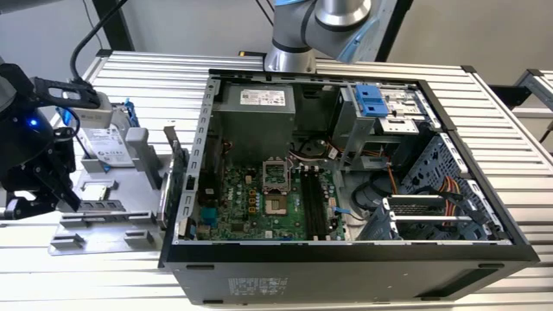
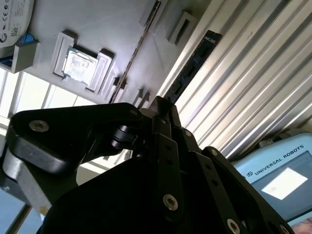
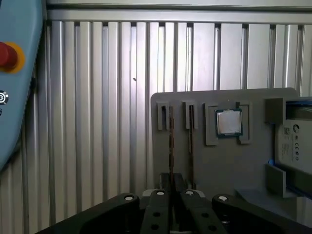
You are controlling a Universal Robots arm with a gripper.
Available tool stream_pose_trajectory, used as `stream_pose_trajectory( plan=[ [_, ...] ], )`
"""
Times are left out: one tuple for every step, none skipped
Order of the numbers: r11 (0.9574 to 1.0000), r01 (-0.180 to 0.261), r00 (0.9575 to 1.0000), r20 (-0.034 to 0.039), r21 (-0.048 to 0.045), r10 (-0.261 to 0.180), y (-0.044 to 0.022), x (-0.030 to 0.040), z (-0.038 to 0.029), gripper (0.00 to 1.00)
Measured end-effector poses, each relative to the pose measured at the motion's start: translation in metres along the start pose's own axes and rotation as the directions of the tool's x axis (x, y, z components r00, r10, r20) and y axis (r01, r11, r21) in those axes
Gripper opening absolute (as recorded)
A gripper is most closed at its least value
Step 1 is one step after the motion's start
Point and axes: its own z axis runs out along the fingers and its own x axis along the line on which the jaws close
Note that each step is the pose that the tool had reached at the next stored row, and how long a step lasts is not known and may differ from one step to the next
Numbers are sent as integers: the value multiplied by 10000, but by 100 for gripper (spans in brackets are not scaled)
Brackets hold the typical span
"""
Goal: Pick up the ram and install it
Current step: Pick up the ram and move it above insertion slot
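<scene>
The ram (image 3: 171, 141) is held in my gripper above the grey parts tray (image 3: 229, 170), with a second thin stick (image 3: 191, 141) in a narrow slot of the tray. In the second wrist view the second stick appears as a thin line on the tray. My gripper (image 3: 174, 187) hovers above the tray's slotted end with its black fingers (image 2: 165, 146) drawn together and the ram gripped between them. In the exterior view the gripper (image 1: 61, 191) hangs over the tray (image 1: 129, 220), to the left of the open computer case (image 1: 346, 259).
On the tray also lie a square silver processor (image 3: 228, 122) and a hard drive (image 1: 108, 142). A green card (image 1: 173, 175) stands between tray and case. Inside the case the motherboard (image 1: 259, 207) shows dark memory slots (image 1: 313, 204). A pendant with a red button (image 3: 7, 54) lies on the ribbed table.
</scene>
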Motion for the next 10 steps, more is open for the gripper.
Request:
stream_pose_trajectory(
  plan=[
    [10000, 0, 10000, 0, 0, 0, 0, 0, -13, 0],
    [10000, 0, 10000, 0, 0, 0, 0, 0, -24, 0],
    [10000, 0, 10000, 0, 0, 0, 0, 0, -34, 0],
    [10000, 0, 10000, 0, -1, 0, 0, 0, -45, 0],
    [10000, 0, 10000, 0, 0, 0, 0, 0, -55, 0],
    [10000, 0, 10000, 0, 0, 0, 0, 0, -65, 0],
    [10000, 0, 10000, 0, 0, 0, 0, 0, -75, 0],
    [10000, 0, 10000, -1, -2, 0, 1, -1, -85, 0],
    [10000, 0, 10000, 0, 0, 0, 1, 0, -95, 0],
    [10000, 0, 10000, 0, 0, 0, 1, -1, -105, 0]
  ],
)
